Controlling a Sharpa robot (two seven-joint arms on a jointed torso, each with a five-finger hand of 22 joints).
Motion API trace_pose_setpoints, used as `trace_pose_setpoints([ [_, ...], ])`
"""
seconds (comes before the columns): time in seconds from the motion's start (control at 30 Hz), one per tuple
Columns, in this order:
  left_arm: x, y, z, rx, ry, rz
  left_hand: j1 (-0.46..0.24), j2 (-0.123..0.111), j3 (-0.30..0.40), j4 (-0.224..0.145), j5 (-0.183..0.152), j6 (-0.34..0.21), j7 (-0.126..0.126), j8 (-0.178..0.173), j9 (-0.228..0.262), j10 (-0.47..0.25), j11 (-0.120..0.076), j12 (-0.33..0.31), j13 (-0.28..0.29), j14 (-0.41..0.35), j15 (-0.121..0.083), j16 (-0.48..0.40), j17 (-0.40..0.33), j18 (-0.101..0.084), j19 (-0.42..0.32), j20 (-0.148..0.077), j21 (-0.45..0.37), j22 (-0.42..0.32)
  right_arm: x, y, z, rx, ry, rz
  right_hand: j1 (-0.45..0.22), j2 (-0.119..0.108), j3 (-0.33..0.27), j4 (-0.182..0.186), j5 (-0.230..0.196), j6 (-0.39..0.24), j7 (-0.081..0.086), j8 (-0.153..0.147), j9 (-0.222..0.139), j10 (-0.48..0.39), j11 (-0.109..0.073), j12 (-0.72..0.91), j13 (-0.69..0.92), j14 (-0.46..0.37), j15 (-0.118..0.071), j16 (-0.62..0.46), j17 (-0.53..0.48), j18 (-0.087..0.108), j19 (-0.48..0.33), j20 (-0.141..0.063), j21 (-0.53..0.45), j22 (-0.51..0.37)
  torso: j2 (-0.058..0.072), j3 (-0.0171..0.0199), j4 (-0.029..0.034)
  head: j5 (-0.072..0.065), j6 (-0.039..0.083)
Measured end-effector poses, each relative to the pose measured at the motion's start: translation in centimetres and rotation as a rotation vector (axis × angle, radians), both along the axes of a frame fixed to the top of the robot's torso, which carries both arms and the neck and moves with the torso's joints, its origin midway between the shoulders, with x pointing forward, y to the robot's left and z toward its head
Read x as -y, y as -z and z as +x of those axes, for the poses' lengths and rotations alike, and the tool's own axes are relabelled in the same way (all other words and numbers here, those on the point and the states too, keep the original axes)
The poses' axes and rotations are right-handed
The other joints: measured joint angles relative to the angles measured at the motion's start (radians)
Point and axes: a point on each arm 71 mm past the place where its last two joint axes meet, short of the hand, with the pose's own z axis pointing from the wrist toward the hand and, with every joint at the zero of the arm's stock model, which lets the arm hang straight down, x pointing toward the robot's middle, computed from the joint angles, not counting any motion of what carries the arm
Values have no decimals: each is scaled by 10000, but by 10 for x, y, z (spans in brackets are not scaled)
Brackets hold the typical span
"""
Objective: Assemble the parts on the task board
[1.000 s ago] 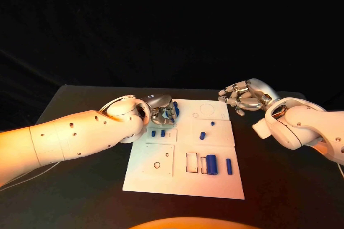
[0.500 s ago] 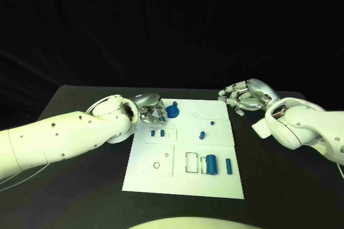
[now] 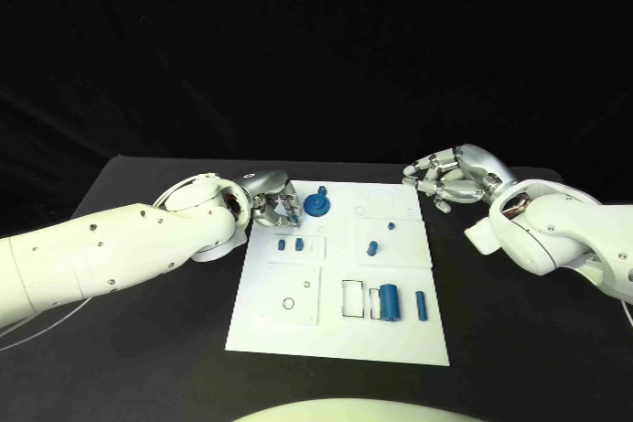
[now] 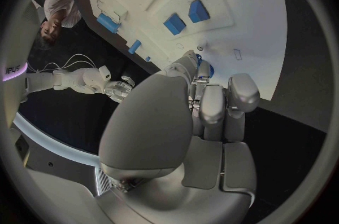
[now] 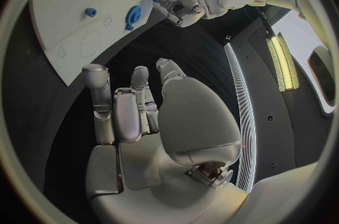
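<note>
While our left hand (image 3: 277, 207) hovers with fingers curled and a small blue piece held beside the blue gear (image 3: 318, 205) at the task board's (image 3: 297, 335) eleven o'clock corner, we risk nudging it; our right hand (image 3: 451, 179) waits clenched and idle.

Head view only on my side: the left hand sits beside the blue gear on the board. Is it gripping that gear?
Observer: No. The right wrist view shows the blue gear lying flat on the task board, with a narrow gap between it and the left hand.
Operator: And the right hand, anything in its palm?
Observer: No. The right wrist view shows the right hand off the board's edge, with its fingers bent and nothing in the palm.
</note>
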Motion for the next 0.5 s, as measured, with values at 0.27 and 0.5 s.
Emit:
trace_pose_setpoints([
  [0.27, 1, 2, 2, -140, -14, 126, 0, 0, 0, 0, 0, 0, 0, 0, 1, -1, 0, 0, -1, 0, 0, 0, -24, 1, 0, 0, 0, -1, 0, 0, 0, 0, 6, 0, 0, 0, 0, 0, 0, 0, 0, 0, 8, 0, 0, 0, -1, 0, 0, 0, 0, 0, 0, 0, 0, 0, 1, 6, -5, 22, -15],
  [0.5, 1, 4, 4, -283, -43, 263, -41, -41, 28, -28, 0, 0, 0, 0, -3, -1, 0, 0, -2, 0, 0, -1, -34, 1, 0, 0, -1, -1, 1, 0, 0, 0, 14, 0, 0, 0, 0, 0, 0, 0, 0, 0, 7, 0, 0, 0, 8, 0, 0, 0, 0, -1, 0, 0, 0, 0, 0, 5, -8, 24, -34],
])
